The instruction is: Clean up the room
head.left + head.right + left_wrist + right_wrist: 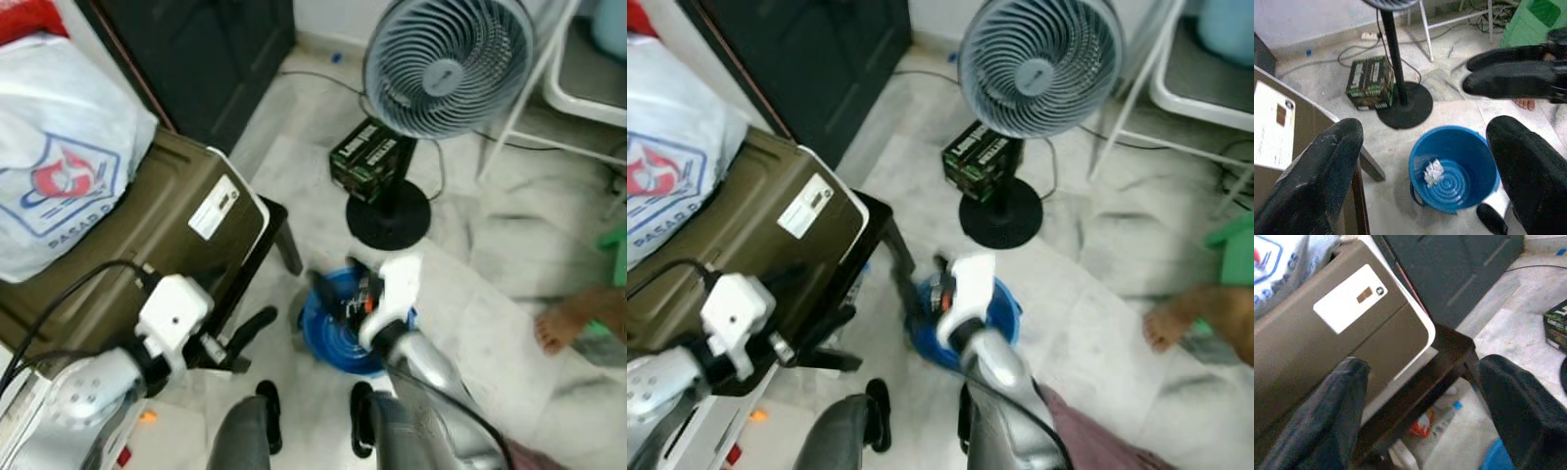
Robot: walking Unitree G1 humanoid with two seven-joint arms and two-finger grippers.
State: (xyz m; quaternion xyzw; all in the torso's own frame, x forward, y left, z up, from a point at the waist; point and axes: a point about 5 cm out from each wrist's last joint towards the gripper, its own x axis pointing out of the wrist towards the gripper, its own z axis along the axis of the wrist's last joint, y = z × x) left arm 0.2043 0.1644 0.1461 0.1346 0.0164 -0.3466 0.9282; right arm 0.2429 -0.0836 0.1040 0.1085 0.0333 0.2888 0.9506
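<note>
Pale marble floor [509,255] covers most of the head-camera frame. At lower center sits a blue bucket [1454,169]; the left wrist view shows a crumpled white scrap [1433,171] lying inside it. Just above the bucket stands a pedestal fan [446,64] on a round black base, with a dark green box [364,157] on the floor beside that base. On the left, an olive-green case [147,235] rests on a low black table [274,220], and a white printed plastic bag [59,147] lies on top of the case. A person's bare foot [563,323] shows at the right edge. The right end effector [343,299] hangs over the bucket, its two black fingers spread apart and empty. The left end effector [245,343] is at lower left beside the table, fingers also spread and holding nothing.
</note>
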